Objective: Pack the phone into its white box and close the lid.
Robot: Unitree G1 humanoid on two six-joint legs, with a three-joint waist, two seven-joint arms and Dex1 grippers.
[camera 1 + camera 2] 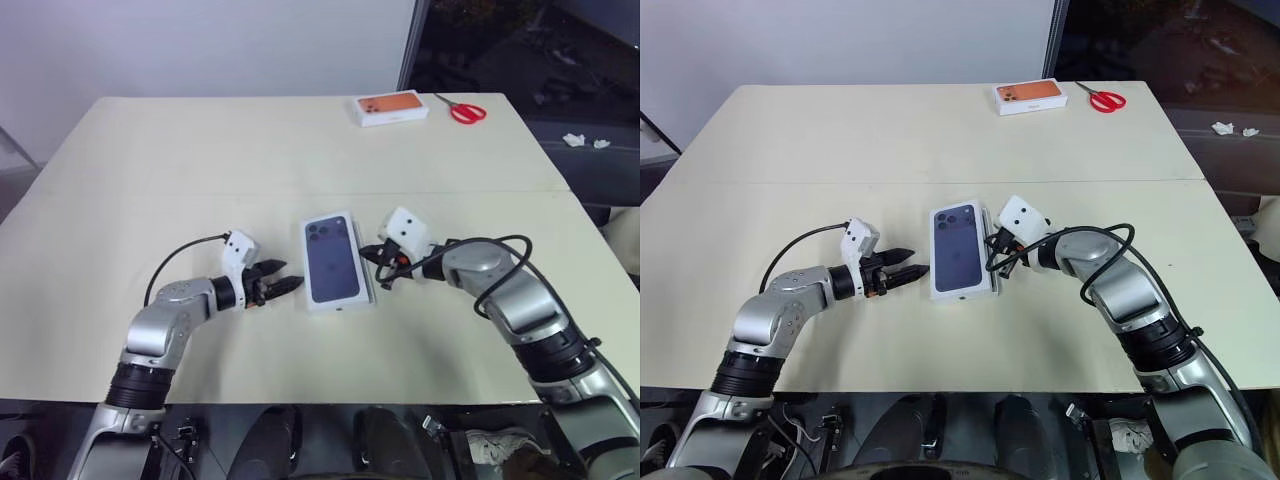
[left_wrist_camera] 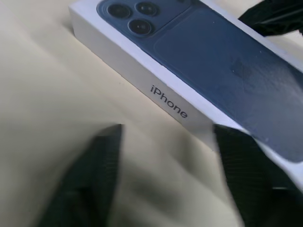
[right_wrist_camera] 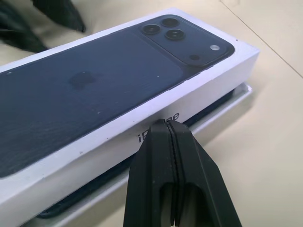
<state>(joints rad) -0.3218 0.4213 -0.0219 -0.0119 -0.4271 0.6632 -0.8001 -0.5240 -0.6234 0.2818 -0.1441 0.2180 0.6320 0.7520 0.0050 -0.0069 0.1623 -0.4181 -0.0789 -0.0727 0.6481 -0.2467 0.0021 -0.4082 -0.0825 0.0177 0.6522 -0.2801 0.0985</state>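
Observation:
The lid (image 1: 333,260), white with a dark blue phone printed on top, lies over the white box (image 3: 222,109) at the table's middle. It sits slightly raised on the right side. In the gap under it a dark navy edge of the phone (image 3: 97,182) shows. My right gripper (image 1: 380,268) is shut, with its tips pressed against the lid's right long side. My left gripper (image 1: 293,286) points at the lid's left long side from just beside it. Its black fingers (image 2: 102,161) stand apart with nothing between them and are not touching the lid.
A box with an orange phone picture (image 1: 391,107) and red-handled scissors (image 1: 465,110) lie at the table's far right edge. The cream table (image 1: 200,170) stretches wide to the left and behind the box. Cables loop from both wrists.

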